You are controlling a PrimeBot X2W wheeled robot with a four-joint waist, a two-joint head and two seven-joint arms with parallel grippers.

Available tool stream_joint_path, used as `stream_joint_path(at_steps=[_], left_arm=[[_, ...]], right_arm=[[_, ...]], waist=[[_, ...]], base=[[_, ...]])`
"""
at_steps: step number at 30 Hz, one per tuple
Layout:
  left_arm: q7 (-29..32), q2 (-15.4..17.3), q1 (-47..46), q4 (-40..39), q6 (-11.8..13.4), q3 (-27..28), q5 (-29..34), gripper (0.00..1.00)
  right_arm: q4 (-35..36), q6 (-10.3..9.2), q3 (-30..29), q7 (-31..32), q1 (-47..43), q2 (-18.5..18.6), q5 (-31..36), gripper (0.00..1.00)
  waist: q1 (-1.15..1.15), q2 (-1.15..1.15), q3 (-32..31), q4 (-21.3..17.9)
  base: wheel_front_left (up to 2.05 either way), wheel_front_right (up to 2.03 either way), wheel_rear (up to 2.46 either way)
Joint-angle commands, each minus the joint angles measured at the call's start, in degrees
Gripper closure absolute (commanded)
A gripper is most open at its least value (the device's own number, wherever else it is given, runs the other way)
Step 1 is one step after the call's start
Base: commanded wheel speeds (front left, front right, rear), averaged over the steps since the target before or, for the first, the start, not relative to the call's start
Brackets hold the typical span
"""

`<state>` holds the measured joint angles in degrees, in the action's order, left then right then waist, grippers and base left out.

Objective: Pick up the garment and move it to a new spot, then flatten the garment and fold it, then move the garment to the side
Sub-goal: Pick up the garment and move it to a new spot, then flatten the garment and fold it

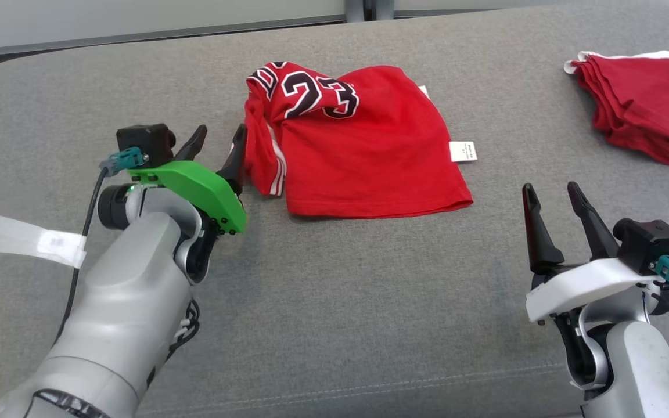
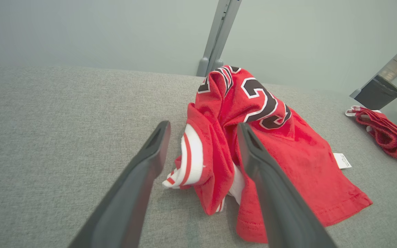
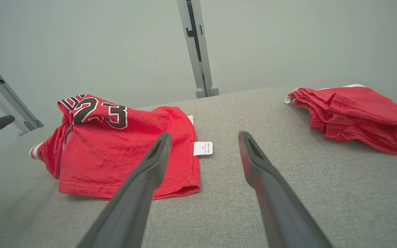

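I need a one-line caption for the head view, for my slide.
Crumpled red number-23 jersey on grey cushion; left tool open at its edge, right tool open, apart.

We look forward and down from the head, high over the grey bench (image 1: 334,302). Our left wrist camera peers along the left tool (image 2: 202,125), very near the garment (image 2: 271,155); our right wrist camera faces it from farther back. All three share the garment and the red cloth (image 1: 642,104).
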<state>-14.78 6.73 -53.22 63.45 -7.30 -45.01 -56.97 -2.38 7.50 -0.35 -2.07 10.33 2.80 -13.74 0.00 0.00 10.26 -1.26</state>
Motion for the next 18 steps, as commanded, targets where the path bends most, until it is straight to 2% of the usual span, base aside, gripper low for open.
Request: stream_joint_path(at_steps=[1,8,11,18], left_arm=[[-0.45,1.08,0.59,-1.28,-0.11,0.51,0.89,0.0],[-0.37,4.35,11.86,-20.84,4.78,9.72,10.86,0.0],[-0.38,4.59,19.25,-29.07,6.57,13.9,14.47,0.0],[-0.39,3.3,31.98,-41.47,8.06,19.38,19.98,0.0]], right_arm=[[-0.47,-0.02,-0.25,0.09,-0.84,0.19,-0.03,0.0],[-5.47,-0.02,-1.74,1.34,0.23,0.18,-0.18,0.0],[-8.32,-0.02,-2.46,1.68,1.23,0.21,0.16,0.0],[-16.59,-0.02,-4.77,1.98,4.56,0.62,1.13,0.0]], waist=[[0.0,0.0,-1.63,2.2],[0.0,0.0,-2.23,5.61],[0.0,0.0,-2.13,6.49],[0.0,0.0,-1.64,8.7]], base=[[0.0,0.0,0.0],[0.0,0.0,0.0],[0.0,0.0,0.0],[0.0,0.0,0.0]])
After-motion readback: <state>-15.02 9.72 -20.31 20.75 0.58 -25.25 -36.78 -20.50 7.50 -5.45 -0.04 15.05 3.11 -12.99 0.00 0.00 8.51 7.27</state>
